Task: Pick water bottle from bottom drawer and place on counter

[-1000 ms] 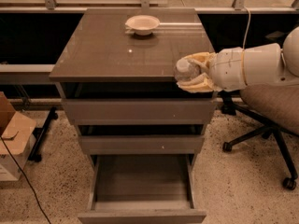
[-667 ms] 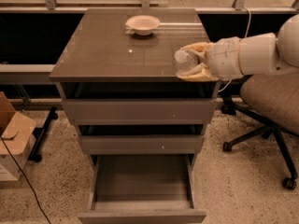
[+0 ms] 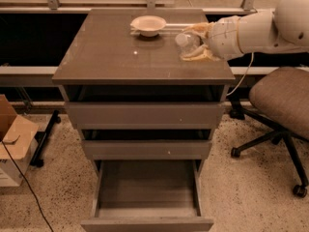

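Note:
The water bottle [image 3: 186, 41] is clear with a white cap and lies sideways in my gripper [image 3: 194, 43], cap pointing left. My gripper's cream fingers [image 3: 197, 55] are shut on the bottle over the right rear part of the counter [image 3: 116, 52], low above its surface. The white arm comes in from the right. The bottom drawer [image 3: 147, 192] is pulled out at the bottom of the view and its inside shows nothing in it.
A shallow cream bowl [image 3: 148, 25] stands on the counter's rear, just left of the bottle. The two upper drawers are partly open. An office chair [image 3: 280, 100] stands to the right, a cardboard box [image 3: 12, 139] and a cable on the floor to the left.
My gripper has carried the bottle from the counter's right front edge up and back, over the counter toward the bowl.

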Controlling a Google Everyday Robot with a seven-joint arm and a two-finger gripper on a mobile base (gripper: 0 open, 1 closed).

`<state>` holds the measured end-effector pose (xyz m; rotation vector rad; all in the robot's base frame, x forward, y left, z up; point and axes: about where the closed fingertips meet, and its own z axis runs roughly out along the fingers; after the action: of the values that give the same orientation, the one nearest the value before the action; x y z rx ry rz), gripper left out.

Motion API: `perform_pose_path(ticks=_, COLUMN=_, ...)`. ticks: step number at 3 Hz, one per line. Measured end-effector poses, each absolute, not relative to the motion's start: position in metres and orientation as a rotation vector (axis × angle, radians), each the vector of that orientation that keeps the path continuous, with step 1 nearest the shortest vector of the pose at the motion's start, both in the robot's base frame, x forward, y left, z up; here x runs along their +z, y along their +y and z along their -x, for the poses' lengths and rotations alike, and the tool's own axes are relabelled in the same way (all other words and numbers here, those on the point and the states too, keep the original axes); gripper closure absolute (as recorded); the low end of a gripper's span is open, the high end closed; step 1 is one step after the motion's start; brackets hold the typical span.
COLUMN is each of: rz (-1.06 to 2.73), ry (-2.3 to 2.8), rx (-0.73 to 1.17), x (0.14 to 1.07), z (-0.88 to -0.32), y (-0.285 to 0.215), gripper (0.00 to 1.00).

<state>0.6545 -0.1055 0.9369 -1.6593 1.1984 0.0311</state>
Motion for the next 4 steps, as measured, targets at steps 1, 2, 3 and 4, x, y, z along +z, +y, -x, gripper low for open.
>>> perform_pose_path(ticks=1, rz=1.716, ry=1.164, rx=0.018, x=0.929, z=-0.687, y=-0.091, gripper=0.81)
perform_pose_path(ticks=2, rz=1.742, ry=1.153, rx=0.04, x=0.911, z=-0.713, y=-0.082, gripper=0.58)
perform_pose_path(ticks=3, rz=1.761, ry=1.148, rx=0.047, x=0.896, z=-0.737, y=-0.077, gripper=0.35)
perform_pose_path(ticks=4, rz=1.785, ry=1.139, rx=0.056, x=0.885, z=-0.757, y=-0.067, gripper=0.12)
